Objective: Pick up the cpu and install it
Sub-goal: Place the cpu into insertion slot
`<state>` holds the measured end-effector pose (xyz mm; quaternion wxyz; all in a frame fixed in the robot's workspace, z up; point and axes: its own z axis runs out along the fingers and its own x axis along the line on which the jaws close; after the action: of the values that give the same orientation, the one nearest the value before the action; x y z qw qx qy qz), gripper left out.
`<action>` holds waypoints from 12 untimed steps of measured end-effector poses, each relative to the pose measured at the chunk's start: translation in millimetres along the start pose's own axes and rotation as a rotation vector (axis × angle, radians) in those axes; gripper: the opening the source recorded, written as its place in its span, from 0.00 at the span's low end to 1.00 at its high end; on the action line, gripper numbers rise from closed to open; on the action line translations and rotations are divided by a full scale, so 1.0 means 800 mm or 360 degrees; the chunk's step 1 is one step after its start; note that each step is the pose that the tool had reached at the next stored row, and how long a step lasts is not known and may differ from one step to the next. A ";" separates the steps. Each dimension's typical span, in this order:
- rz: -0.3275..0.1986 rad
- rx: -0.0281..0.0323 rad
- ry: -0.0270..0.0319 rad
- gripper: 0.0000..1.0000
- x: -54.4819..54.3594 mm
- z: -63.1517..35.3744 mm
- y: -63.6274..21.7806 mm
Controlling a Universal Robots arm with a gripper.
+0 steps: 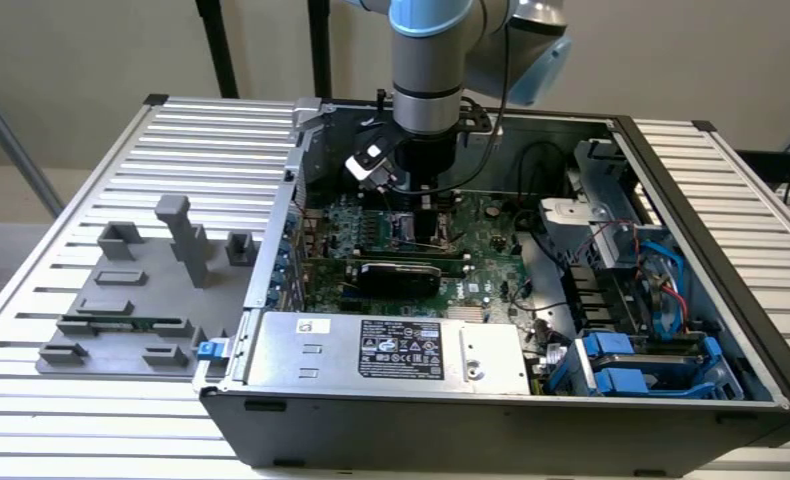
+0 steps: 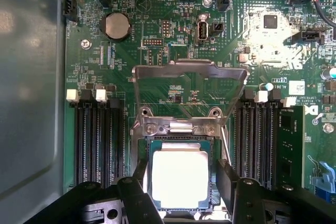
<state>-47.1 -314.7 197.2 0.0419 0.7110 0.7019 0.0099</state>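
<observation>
- Black fingers [image 2: 137, 182] of the gripper [image 2: 181, 171] stand wide apart, one on each side of the cpu [image 2: 179, 179]. They sit close against its flanks, but it cannot be told whether they press on it.
- Seen from outside, the gripper [image 1: 419, 190] reaches straight down into the open computer case [image 1: 502, 425], low over the motherboard [image 1: 495, 215].
- Grey fixture tray [image 1: 115, 345] lies on the slatted table [image 1: 75, 180] at the exterior view's left, well apart from the arm, with a green memory stick [image 1: 122, 323] on it.
- Toward the middle, a silver box with a black label [image 1: 302, 355] sits along the case's near wall.
- Blue drive bays [image 1: 629, 370] and loose cables fill the case at the exterior view's right.
- Around the cpu, the metal load plate [image 2: 189, 70] is swung up and open just beside the socket.
- Black memory slots [image 2: 100, 140] run along both sides, and one installed memory module [image 2: 290, 145] stands beyond the nearer bank.
- Nothing lies across the silvery top of the chip.
- Task chip lies flat in the socket on the green motherboard [image 2: 157, 3], metal top facing the wrist camera.
- It is square, so it has no long axis; its edges run parallel to the memory slots.
</observation>
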 end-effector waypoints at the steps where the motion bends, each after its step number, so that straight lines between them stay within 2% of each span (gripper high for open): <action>1: -0.0001 0.00000 -0.00002 0.63 0.000 0.000 0.000; 11: -0.0013 -0.00004 0.00006 0.63 -0.001 -0.016 0.001; 12: -0.0014 -0.00006 0.00008 0.60 -0.001 -0.017 0.001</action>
<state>-47.1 -314.6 211.2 0.0419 0.7079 0.7049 0.0100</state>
